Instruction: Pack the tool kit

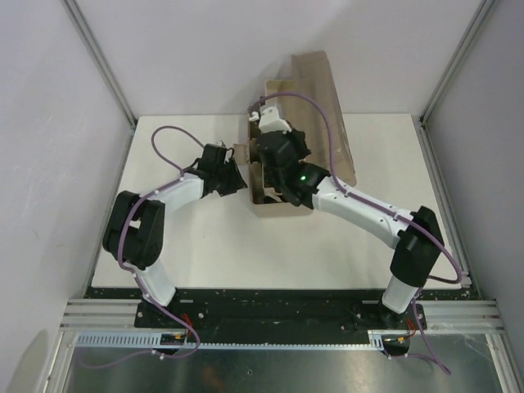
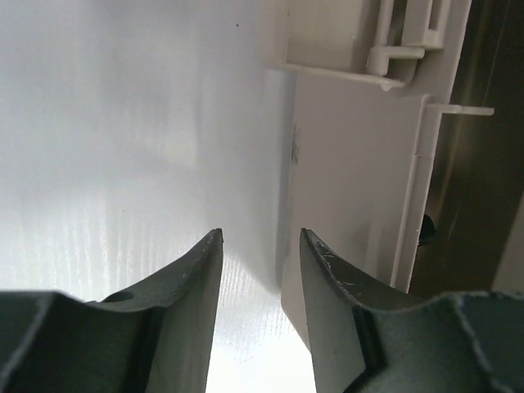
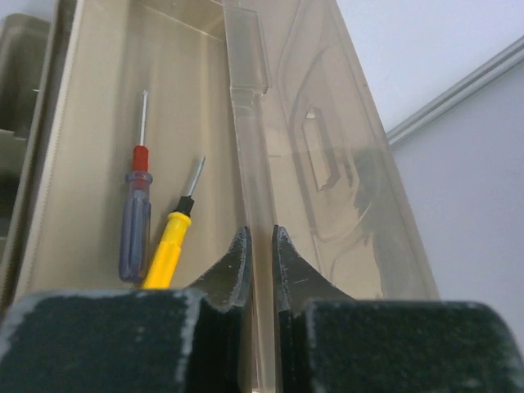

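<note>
At the far middle of the desk (image 1: 205, 254) sits the toolbox (image 1: 260, 205), its translucent lid (image 3: 327, 147) standing open toward the right. From above I see only both arms crowding its left side; the wrist cameras tell me more. The right wrist view shows the right gripper (image 3: 260, 232) with jaws narrow, pinching the lid's long edge. Down in the box, a blue-handled screwdriver (image 3: 135, 229) and a yellow-handled screwdriver (image 3: 168, 250) lie close beside each other, hidden from the top camera by the arm. The left wrist view shows the left gripper (image 2: 260, 235), jaws moderately apart and holding nothing, just beside the toolbox's beige outer wall. White desk stretches away on its left.
</note>
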